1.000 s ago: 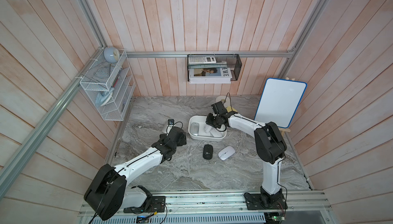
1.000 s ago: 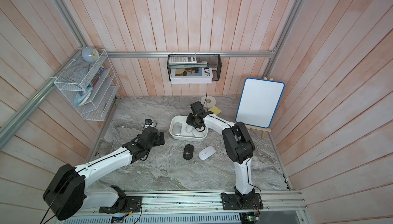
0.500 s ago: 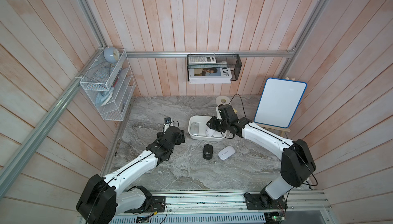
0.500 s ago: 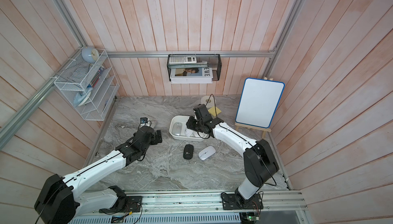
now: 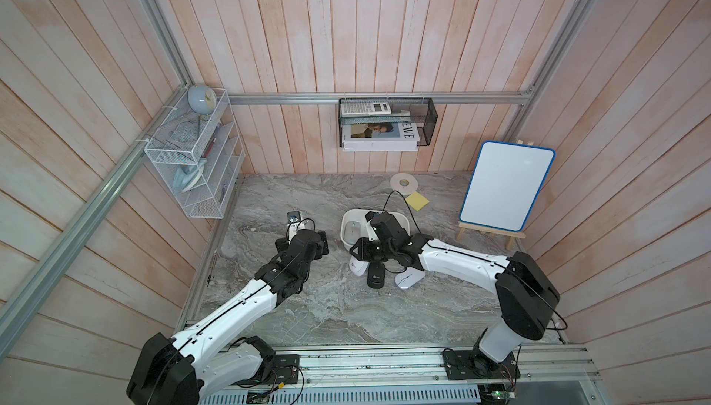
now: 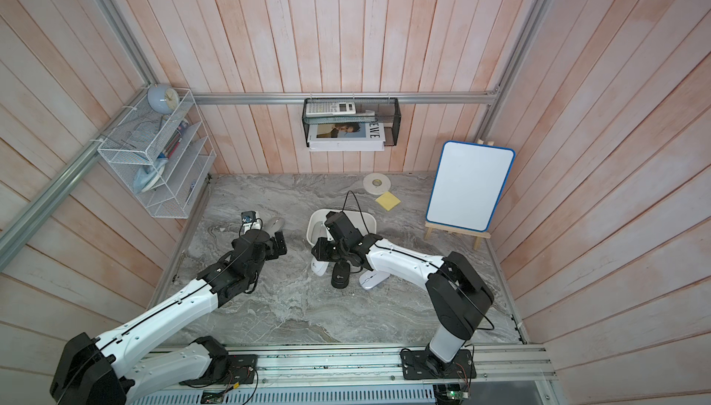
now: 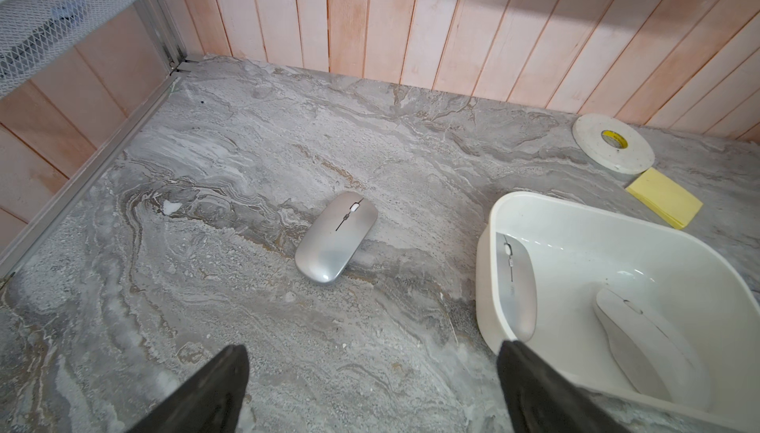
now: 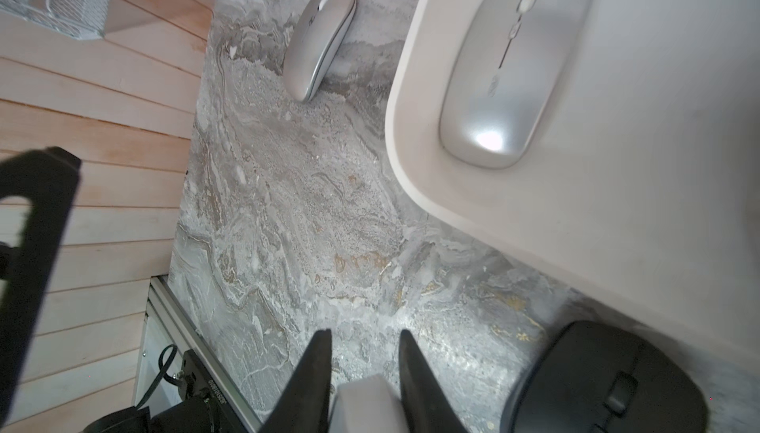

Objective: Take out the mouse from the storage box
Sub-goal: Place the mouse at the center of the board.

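Top views, my right gripper: clenched on a white mouse, which is outside the storage box, just off the long side facing my bases. It is held up clear of the marble.
Top views, neighbours: a black mouse lies just beside the held one. A second white mouse lies past that, also out of the box on the same side.
Top views, my left gripper: released and holding nothing, off the box's end nearer my left arm. A silver mouse lies loose off that end too.
Left wrist, my fingers: spread wide with nothing between them.
Left wrist, inside the box: a boxed silver mouse lies along the wall and a pale mouse further in.
Right wrist, my fingers: pinching the white mouse, with the black mouse close by and the box's rim beyond.
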